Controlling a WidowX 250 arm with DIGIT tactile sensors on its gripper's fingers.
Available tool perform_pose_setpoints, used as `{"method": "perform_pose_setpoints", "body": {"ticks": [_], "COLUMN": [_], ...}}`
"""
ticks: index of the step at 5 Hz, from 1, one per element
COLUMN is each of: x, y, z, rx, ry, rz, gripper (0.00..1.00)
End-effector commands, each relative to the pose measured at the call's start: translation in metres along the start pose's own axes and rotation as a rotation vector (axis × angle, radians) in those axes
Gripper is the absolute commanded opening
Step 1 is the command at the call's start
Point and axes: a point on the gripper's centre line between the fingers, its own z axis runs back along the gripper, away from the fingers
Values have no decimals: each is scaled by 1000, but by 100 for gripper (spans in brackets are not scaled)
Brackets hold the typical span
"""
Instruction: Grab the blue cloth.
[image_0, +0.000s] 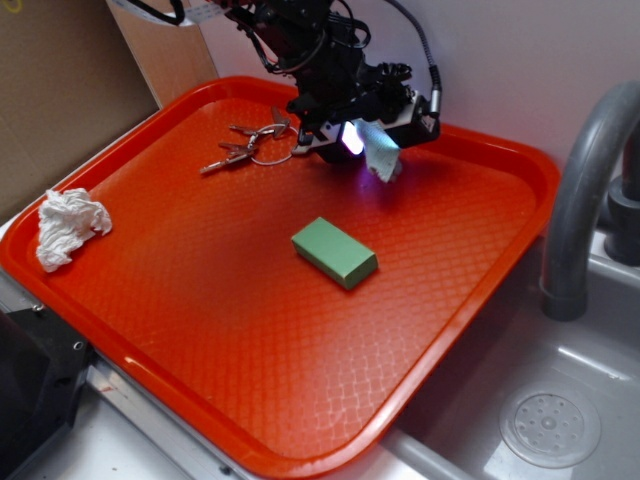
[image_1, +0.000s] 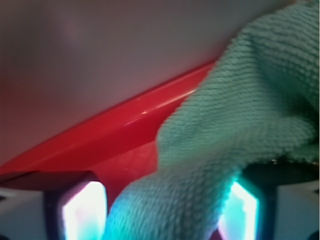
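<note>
- Gripper (image_0: 372, 148): open around cloth (image_0: 383, 153), low over tray (image_0: 520, 170).
- Block (image_0: 335, 252): in front of gripper.
- Keys (image_0: 250, 145): left of gripper.
- Tissue (image_0: 68, 226): far left.

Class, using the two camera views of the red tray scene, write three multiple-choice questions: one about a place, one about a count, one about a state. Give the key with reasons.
1. Where does the crumpled white tissue-paper wad lie?
A. on the left rim of the red plastic tray
B. in the sink
C. on top of the green rectangular block

2. How many green blocks lie on the tray?
A. three
B. one
C. none

3. What state is the pale grey-blue ribbed microfibre cloth in?
A. spread flat on the tray
B. draped over the tap
C. between the open fingers of the robot's tool

Key: 1 A, the wad sits at the tray's left edge. 2 B, a single block shows near the tray's middle. 3 C, the wrist view shows the cloth running between the tool's fingers, and the exterior view shows it resting on the tray.
</note>
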Motion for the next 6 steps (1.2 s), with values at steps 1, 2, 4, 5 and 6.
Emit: {"method": "perform_pose_setpoints", "body": {"ticks": [1,2,4,5,6], "x": [0,-6,-5,-6,-3], "y": [17,35,57,46,41], "z": [60,121,233,270,266], "rx": [9,169,85,45,69], "ry": [-2,143,-22,-40,-16], "rz": [-10,15,-186,-186,-161], "gripper": [0,0,0,0,0]}}
